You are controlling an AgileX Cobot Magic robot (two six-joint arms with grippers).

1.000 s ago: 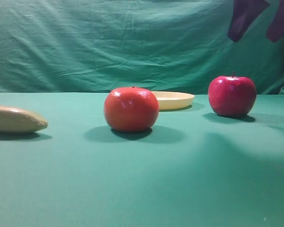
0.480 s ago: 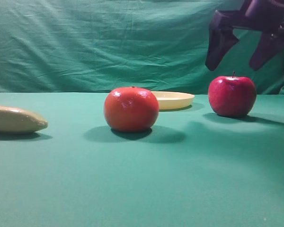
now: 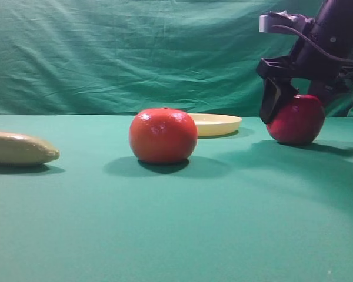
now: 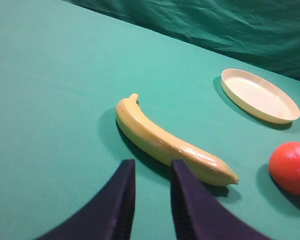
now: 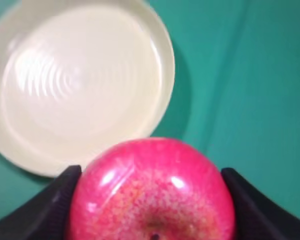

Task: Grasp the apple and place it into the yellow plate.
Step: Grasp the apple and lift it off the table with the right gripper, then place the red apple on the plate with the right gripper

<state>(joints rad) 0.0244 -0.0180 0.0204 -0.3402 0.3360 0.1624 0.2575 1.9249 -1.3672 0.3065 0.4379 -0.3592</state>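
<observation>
The crimson apple (image 3: 297, 120) rests on the green table at the right. My right gripper (image 3: 297, 111) has come down over it, one dark finger on each side. In the right wrist view both fingers (image 5: 65, 192) press against the flanks of the apple (image 5: 152, 195), so the gripper (image 5: 150, 172) is shut on it. The yellow plate (image 3: 220, 124) lies left of the apple and a little farther back; it lies just beyond the apple as the plate (image 5: 80, 85) in the right wrist view. My left gripper (image 4: 151, 165) hovers open by a narrow gap, holding nothing.
A round orange-red fruit (image 3: 163, 135) sits mid-table in front of the plate. A banana (image 3: 17, 148) lies at the far left, right under the left gripper, seen as the banana (image 4: 165, 142) in the left wrist view. A green cloth backdrop hangs behind.
The right gripper dropped from the upper right corner down onto the apple and its fingers narrowed against it. The apple shifted slightly to the right.
</observation>
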